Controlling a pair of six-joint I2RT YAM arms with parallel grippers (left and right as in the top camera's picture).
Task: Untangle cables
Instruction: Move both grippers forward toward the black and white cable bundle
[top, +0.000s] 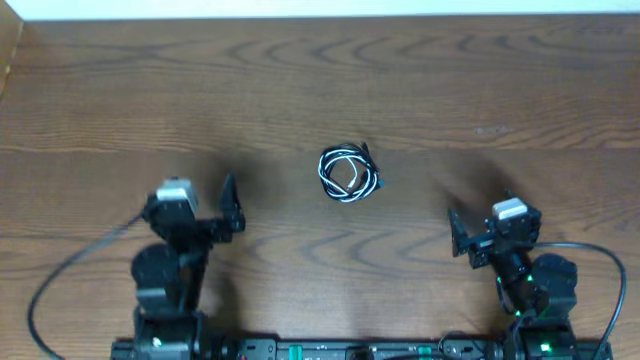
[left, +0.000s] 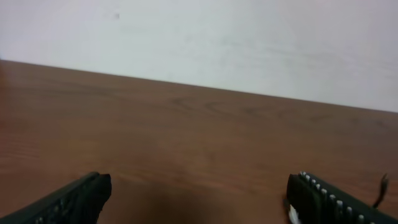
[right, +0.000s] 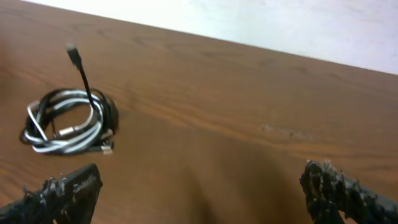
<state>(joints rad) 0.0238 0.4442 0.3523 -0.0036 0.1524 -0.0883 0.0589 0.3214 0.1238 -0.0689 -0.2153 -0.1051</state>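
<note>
- Nearest the worktop's near edge, the left gripper (left: 199, 188), a black two-finger claw with ribbed pads, hovers high over bare wood. Its jaws are spread wide and hold nothing.
- Toward the near right corner, the right gripper (right: 200, 180), of the same build with rough dark pads, also hovers with its jaws wide apart and empty.
- Both grippers sit well apart from the task's thing, and neither touches it.
- Farther out, about midway between the left and right edges, lies the small coil of two thin cords (top: 349, 175).
- The white cord (right: 48, 147) and the black cord (right: 112, 111) are looped together in one ring, their strands running side by side and crossing.
- One black end with a small plug (right: 72, 50) rises up out of the coil on its far side. Where the other ends lie in the bundle I cannot tell.
- Beyond the coil, the brown wood-grain worktop (top: 320, 60) runs to its far edge, where a pale wall begins.
- Judged from this, nothing of the task is done yet: the cords are wound into each other and no end has been taken.
- What remains is all of it: reaching the coil, gripping a cord in each gripper, drawing the loops apart and laying the two cords down separately.
</note>
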